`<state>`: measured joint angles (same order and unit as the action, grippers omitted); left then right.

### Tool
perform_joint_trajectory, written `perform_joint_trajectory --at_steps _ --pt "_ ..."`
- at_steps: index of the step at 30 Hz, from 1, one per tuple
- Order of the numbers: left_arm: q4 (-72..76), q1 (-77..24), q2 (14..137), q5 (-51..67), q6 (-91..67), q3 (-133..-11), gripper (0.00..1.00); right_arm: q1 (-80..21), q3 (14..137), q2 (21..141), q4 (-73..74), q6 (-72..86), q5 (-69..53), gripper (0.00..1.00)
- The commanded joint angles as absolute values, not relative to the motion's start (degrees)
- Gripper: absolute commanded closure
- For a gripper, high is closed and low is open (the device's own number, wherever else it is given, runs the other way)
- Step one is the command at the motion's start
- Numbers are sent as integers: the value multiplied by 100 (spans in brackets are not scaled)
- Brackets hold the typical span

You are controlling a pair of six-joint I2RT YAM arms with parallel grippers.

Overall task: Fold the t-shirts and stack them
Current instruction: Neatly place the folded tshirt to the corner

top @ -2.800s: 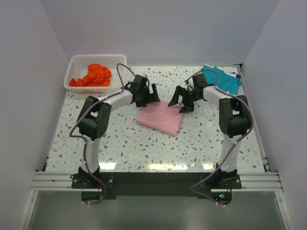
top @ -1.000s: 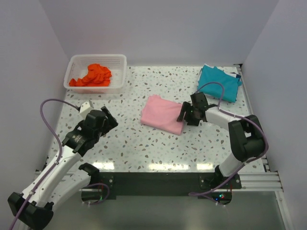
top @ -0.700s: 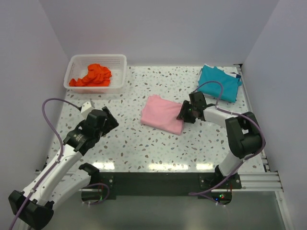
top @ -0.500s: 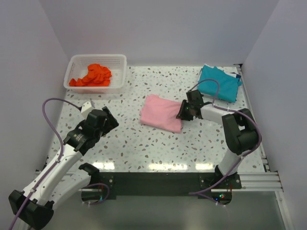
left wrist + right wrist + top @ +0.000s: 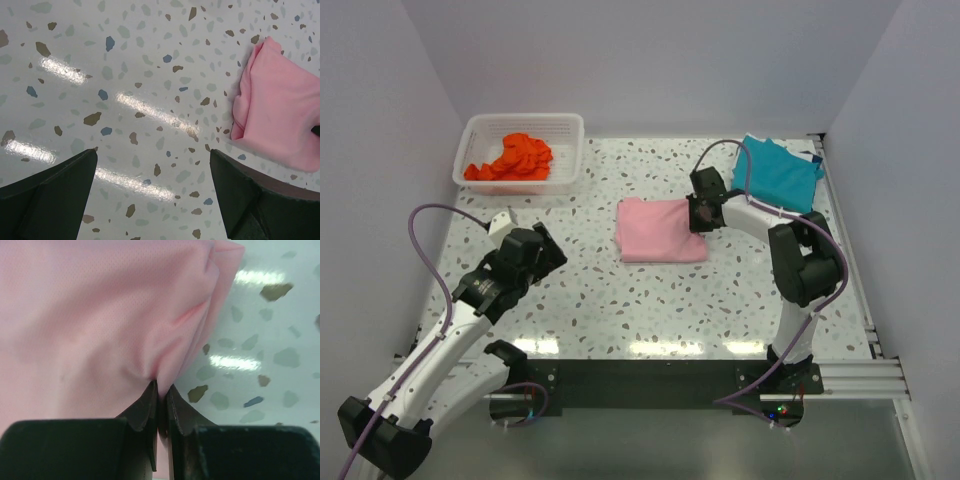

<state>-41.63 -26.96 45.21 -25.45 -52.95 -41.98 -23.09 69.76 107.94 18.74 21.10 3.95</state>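
Pinching a fold at the right edge of the folded light pink t-shirt, the right gripper has its 2 fingers pressed nearly together on the cloth, near the middle of the speckled table. The left gripper hangs over the table's left side, well apart from that shirt, jaws spread wide and holding nothing. The teal blue t-shirt lies folded at the far right corner, and the orange-red t-shirt sits crumpled in the white mesh basket at far left.
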Motion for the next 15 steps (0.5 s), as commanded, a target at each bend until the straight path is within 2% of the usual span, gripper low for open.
perform_joint_trajectory --at_steps 1,7,15 --pt "-4078 -2654 4509 -2751 -5238 -4298 0 -2285 7672 10898 2434 1048 1475 100" --pt "-4122 -2654 4465 -2821 -5256 -4342 0 -2285 8585 11197 2749 528 2249 100" --pt "-4148 -2654 4272 -2909 -5309 -4351 0 -2285 10334 11952 3620 878 3390 100"
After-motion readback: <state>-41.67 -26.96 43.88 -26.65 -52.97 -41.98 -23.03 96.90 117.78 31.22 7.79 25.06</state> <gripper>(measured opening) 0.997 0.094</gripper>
